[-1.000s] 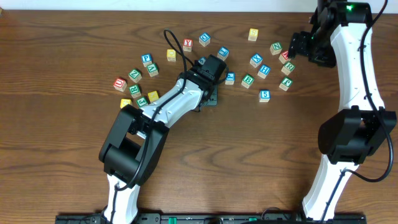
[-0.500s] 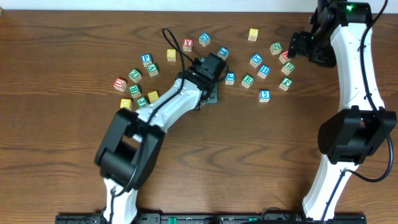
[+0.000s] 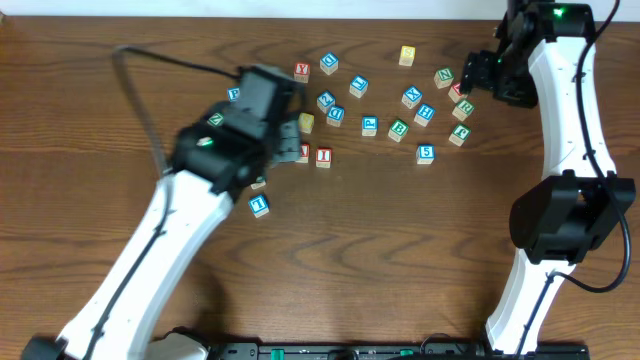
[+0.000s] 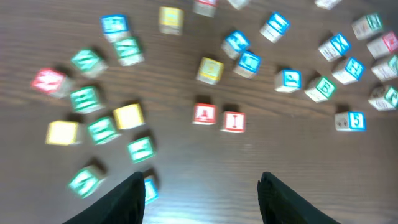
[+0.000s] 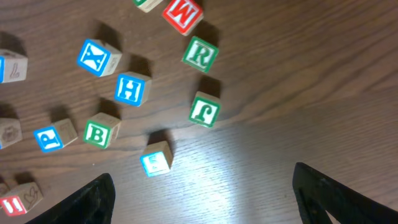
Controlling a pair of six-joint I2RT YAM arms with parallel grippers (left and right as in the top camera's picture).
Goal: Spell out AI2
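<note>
My left fingers [image 4: 127, 200] are partly open with nothing between them, hanging over the dark wooden bench [image 4: 205, 168]. Just ahead of them, the red wooden letter block marked A [image 4: 204, 114] and the red wooden letter block marked I [image 4: 234, 121] sit side by side. A is on the left, and both stand apart from the scattered green, yellow and blue blocks. My right fingers [image 5: 93, 199] are also released and empty, above a cluster with a green wooden block marked R [image 5: 200, 55] and a blue wooden block marked H [image 5: 132, 88]. I cannot make out any block marked 2; my left view is blurred.
</note>
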